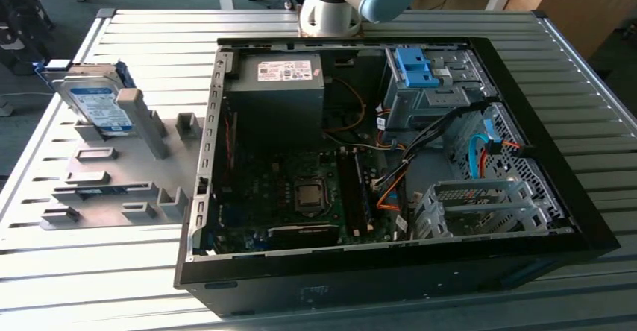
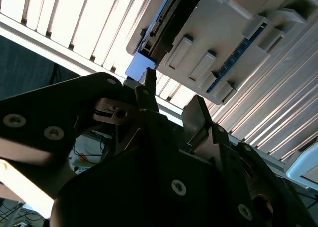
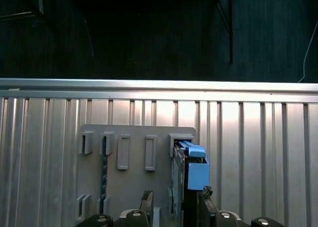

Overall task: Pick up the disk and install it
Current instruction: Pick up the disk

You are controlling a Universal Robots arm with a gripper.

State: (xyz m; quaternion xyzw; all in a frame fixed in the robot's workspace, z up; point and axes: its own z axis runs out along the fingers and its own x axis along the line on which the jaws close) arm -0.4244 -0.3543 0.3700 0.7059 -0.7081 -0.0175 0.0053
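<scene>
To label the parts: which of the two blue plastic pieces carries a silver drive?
The disk standing on the grey holder plate, at the exterior view's left. The blue bracket inside the computer case holds no silver drive.

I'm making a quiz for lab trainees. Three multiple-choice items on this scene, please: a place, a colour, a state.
1. Where is the disk? A. in a cardboard box B. standing in the grey fixture C. on a shelf
2. What colour is the disk's frame? A. red B. blue C. green
3. How is the gripper? A. open, empty B. shut on the disk C. shut on a screwdriver
Answers: B: it stands on edge in the fixture, at the exterior view's left. B: blue edges show. A: fingers apart, nothing between.
</scene>
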